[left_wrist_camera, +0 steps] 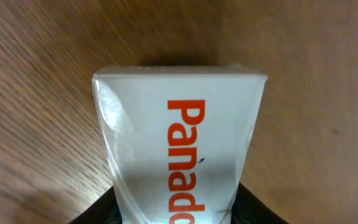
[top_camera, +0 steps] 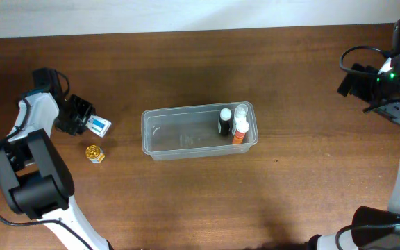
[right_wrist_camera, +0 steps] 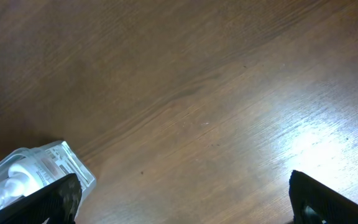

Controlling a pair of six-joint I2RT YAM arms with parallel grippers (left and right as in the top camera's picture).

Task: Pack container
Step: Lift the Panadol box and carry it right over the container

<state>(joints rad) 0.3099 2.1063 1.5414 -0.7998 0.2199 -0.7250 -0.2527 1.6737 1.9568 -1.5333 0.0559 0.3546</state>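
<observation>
Container (top_camera: 179, 141), lying between the 2 arms with its long axis left-right and 3 bottles (top_camera: 233, 123) at its right end, is to the right of the nearer left gripper (top_camera: 92, 123), which is clamped on a white box (top_camera: 101, 126), while the right gripper (top_camera: 351, 80) gapes empty well beyond that end.

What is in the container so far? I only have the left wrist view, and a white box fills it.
Observer: Three small bottles sit at the right end of the container; the rest of it is bare.
Operator: Where is my box relative to it?
Observer: The white box is in the left gripper, off to the container's left and apart from it.
Operator: Anything else lying out?
Observer: A small gold item lies on the table near the box.
</observation>
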